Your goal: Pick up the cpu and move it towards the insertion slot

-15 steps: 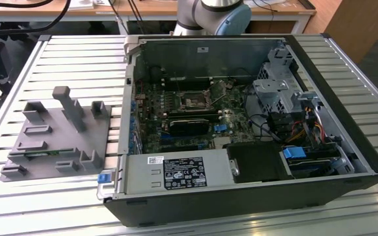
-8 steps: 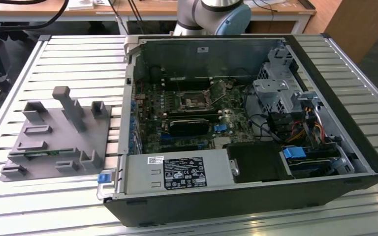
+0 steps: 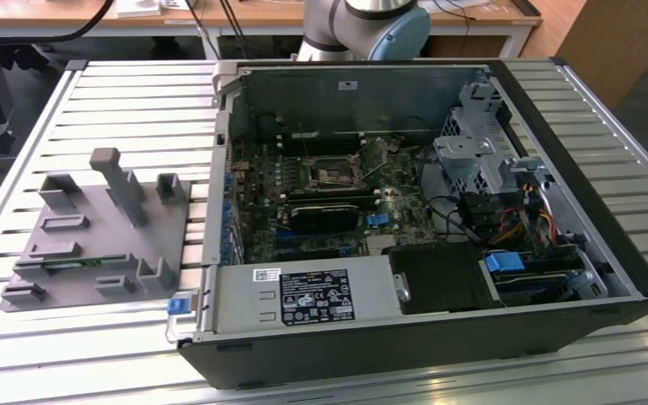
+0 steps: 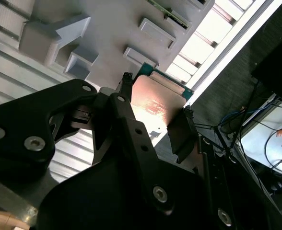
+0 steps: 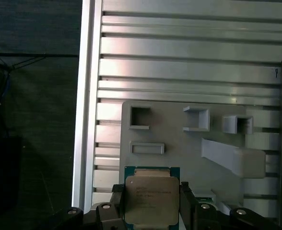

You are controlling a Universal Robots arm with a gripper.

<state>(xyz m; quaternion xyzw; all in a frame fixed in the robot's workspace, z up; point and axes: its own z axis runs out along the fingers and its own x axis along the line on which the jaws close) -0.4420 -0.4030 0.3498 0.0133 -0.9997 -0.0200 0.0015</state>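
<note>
The cpu [image 5: 149, 197], a flat square chip with a silvery top and green rim, sits between my gripper's [image 5: 151, 207] two black fingers. The gripper is shut on its opposite edges. In the second wrist view the cpu [image 4: 156, 101] shows a shiny face between the fingers [image 4: 124, 93], with the gripper [image 4: 155, 109] closed around it. Behind it lies the grey plastic fixture [image 5: 179, 139]. The insertion slot [image 3: 333, 175], a square dark socket with a metal frame, sits on the motherboard inside the open computer case [image 3: 549, 169] in the exterior view.
The grey fixture [image 3: 99, 236] with upright posts lies on the slatted metal table [image 3: 132, 101] at the exterior view's left of the case. A black card [image 3: 324, 213], blue connectors [image 3: 377, 218], cables and a drive cage [image 3: 476, 152] crowd the case. The arm's base [image 3: 364, 25] stands behind it.
</note>
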